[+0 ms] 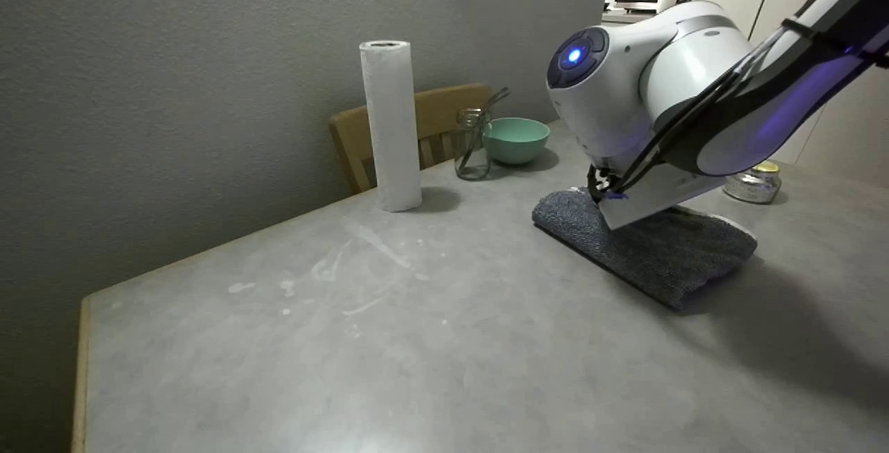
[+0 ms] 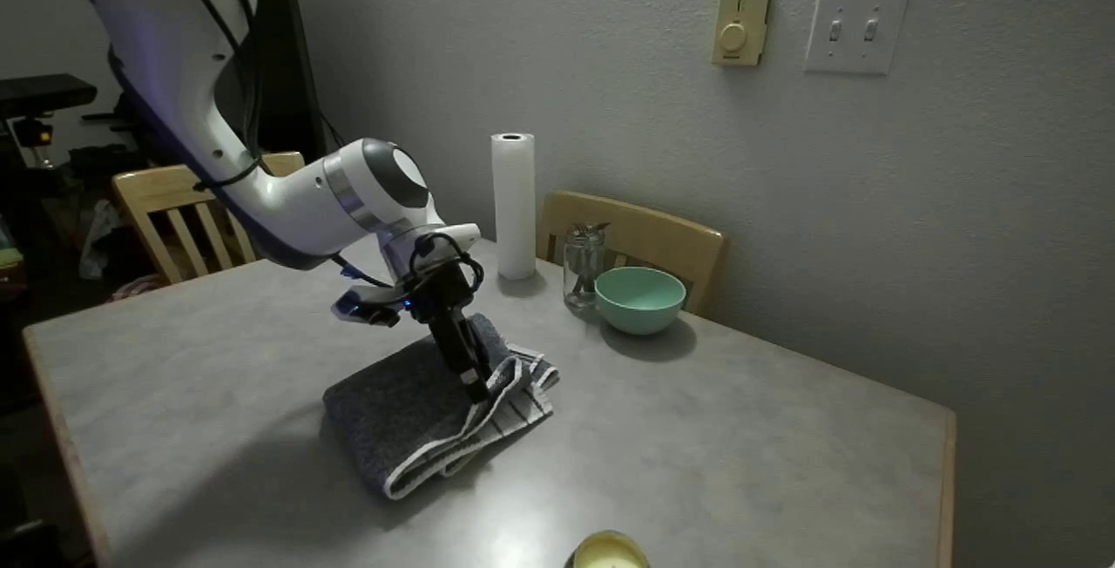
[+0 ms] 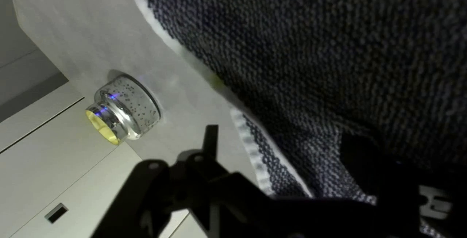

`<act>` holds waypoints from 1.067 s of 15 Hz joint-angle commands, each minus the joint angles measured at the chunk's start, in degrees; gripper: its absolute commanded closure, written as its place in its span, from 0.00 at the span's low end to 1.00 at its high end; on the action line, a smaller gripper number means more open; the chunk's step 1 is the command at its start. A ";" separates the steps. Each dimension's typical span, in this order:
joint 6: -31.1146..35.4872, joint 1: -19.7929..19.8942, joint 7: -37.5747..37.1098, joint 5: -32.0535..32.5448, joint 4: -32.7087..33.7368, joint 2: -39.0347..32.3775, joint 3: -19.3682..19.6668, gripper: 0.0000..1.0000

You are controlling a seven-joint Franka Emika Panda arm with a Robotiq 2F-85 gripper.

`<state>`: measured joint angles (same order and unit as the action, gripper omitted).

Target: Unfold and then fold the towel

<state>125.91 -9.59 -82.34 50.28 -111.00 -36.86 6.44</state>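
The dark grey-blue towel (image 2: 396, 407) lies folded in layers on the table, with white-edged, striped borders fanned out unevenly along one side. Its smooth fold (image 1: 611, 258) shows from the opposite side in an exterior view. My gripper (image 2: 480, 383) reaches down at a slant to that bordered side, its fingertips at the upper layers. In the wrist view the towel (image 3: 292, 48) fills most of the picture, and the dark fingers stand apart with loose cloth showing between them. The tips themselves are partly lost in shadow. In an exterior view the arm's housing covers the gripper and part of the towel.
A silver jar with a yellow rim (image 3: 127, 106) stands near the towel's bordered side. Farther off are a green bowl (image 2: 640, 300), a glass jar (image 2: 582, 272) holding utensils and an upright white paper roll (image 1: 391, 126). A chair (image 2: 645, 228) and the wall lie behind.
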 commanded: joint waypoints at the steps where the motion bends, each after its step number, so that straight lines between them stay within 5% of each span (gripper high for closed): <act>1: -6.34 -2.22 0.43 -0.98 1.35 0.14 -1.82 0.00; 6: -13.39 -5.60 0.14 -1.52 4.15 0.08 -5.69 0.00; 13: -13.68 -6.72 0.46 -2.65 7.81 -1.23 -8.19 0.00; 16: -14.11 -5.99 1.54 -8.54 7.25 0.15 -9.49 0.00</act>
<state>113.08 -16.61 -82.50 46.72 -104.57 -36.94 -1.39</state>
